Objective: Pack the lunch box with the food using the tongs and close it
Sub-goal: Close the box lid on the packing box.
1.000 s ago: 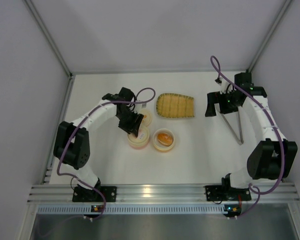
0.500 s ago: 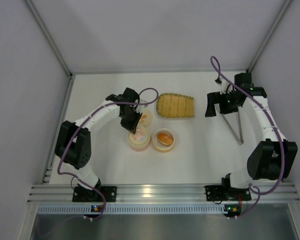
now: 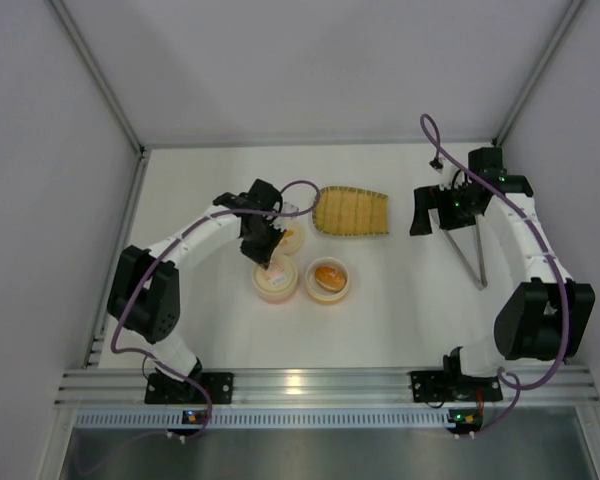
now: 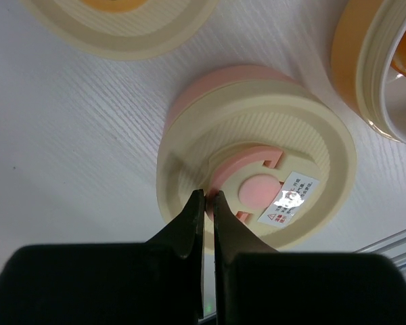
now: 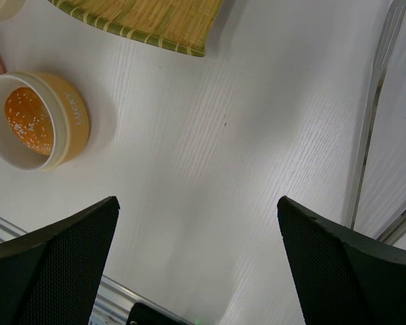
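The lunch box stands in parts. A pink tier with a cream lid (image 3: 277, 281) (image 4: 257, 179) sits beside an open orange tier (image 3: 329, 280) (image 5: 37, 122) that holds an orange piece of food (image 3: 328, 274) (image 5: 28, 120). My left gripper (image 3: 270, 262) (image 4: 208, 196) is over the lid, shut, its tips pinching the lid's raised pink ring (image 4: 240, 166). The tongs (image 3: 470, 250) (image 5: 372, 108) lie flat on the table at the right. My right gripper (image 3: 435, 215) (image 5: 196, 210) hangs wide open just left of them, holding nothing.
A yellow ribbed tray with a green rim (image 3: 350, 212) (image 5: 142, 20) lies behind the tiers. Another cream round piece with orange inside (image 3: 292, 236) (image 4: 122, 27) sits behind the pink tier. White walls close in the table on three sides.
My left gripper has shifted a little to the right over the pink tier and closed from open onto the lid's pink ring. The right arm has not moved.
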Robot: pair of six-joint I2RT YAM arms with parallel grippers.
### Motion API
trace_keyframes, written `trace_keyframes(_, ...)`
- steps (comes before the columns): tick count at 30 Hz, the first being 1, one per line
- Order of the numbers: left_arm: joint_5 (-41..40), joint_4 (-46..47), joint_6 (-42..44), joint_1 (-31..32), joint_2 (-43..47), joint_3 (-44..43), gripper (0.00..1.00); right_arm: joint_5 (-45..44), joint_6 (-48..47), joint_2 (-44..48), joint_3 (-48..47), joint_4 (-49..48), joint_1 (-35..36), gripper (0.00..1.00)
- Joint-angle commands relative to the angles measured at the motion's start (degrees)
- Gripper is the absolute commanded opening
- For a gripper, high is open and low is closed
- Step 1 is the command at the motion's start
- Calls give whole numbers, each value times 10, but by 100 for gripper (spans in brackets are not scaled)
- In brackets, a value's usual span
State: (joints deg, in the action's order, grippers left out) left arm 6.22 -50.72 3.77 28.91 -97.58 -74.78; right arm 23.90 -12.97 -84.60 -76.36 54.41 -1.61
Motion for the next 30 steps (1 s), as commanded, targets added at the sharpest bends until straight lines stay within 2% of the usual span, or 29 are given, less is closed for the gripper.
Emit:
trace_keyframes(1, -35, 7, 18, 4, 27, 35, 0, 10, -6, 23, 4, -35, 7, 99)
trace_keyframes(7, -38, 48, 25, 4, 34, 105, 0, 7, -7, 24, 5, -36, 7, 99)
trace_keyframes(15, -56, 81, 38, 6, 34, 148, 0, 2, -9, 23, 4, -34, 7, 99)
trace_keyframes(18, -92, 74, 62, 7, 50, 157, 0, 3, -8, 24, 4, -34, 7, 99)
trace_keyframes(30, -138, 19, 149, 2, 113, 209, 0, 10, -5, 21, 2, -36, 7, 99)
